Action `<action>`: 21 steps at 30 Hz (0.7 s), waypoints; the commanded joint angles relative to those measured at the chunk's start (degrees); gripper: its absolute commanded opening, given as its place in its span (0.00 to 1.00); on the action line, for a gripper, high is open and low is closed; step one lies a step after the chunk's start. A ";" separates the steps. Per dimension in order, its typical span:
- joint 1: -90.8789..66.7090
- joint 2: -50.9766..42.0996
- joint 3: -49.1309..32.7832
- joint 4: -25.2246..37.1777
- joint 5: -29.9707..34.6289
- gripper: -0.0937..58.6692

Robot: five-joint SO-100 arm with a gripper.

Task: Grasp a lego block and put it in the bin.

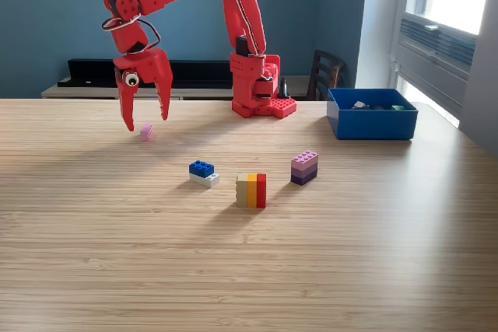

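Wood table [233, 270], blue wall behind. Gripper [145, 120] open, empty, hovering just above pink block [146, 133], well left of bin [372, 124] in exterior view. Looks light, rigid, slick plastic; best pinched across flat sides. 3 more stacks nearer bin.

Open table [117, 223] all along the near edge and the exterior view's left. Mid-table, three obstacles well apart: blue-white stack [203, 172], striped stack [251, 190], purple stack [304, 167] (gaps between each). Pink block [146, 132] just beside the claw [145, 120]. Clear air above the bin [372, 122].
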 commanded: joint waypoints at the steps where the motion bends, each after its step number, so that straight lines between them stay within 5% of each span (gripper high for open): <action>1: 1.05 1.41 2.64 -4.04 -0.53 0.44; 13: 0.09 1.41 9.67 -13.18 1.32 0.37; 15: 0.18 1.41 9.76 -13.71 1.76 0.30; 18: 0.35 1.41 9.23 -13.89 2.64 0.06; 21: -0.18 1.41 8.35 -13.89 2.64 0.03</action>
